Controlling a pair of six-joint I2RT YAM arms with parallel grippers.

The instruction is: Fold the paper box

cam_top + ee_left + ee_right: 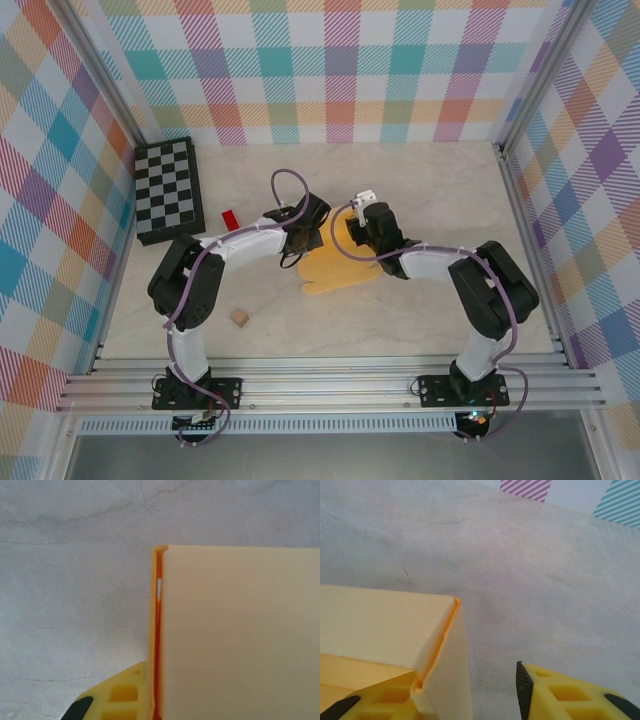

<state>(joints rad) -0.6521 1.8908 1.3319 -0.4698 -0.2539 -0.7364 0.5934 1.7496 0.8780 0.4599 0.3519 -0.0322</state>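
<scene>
Right claw [465, 697] stands spread astride a wall of the paper box [380, 625], midway across the tabletop [545, 580]. Left claw [150, 707] pinches the opposite wall.

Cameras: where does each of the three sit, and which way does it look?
Top external: above and behind, looking down at the table; both arms show.
Left wrist: looks down onto the paper box; one yellow finger shows.
Right wrist: looks low across the table to the far wall; two fingers show.
All share the paper box.
</scene>
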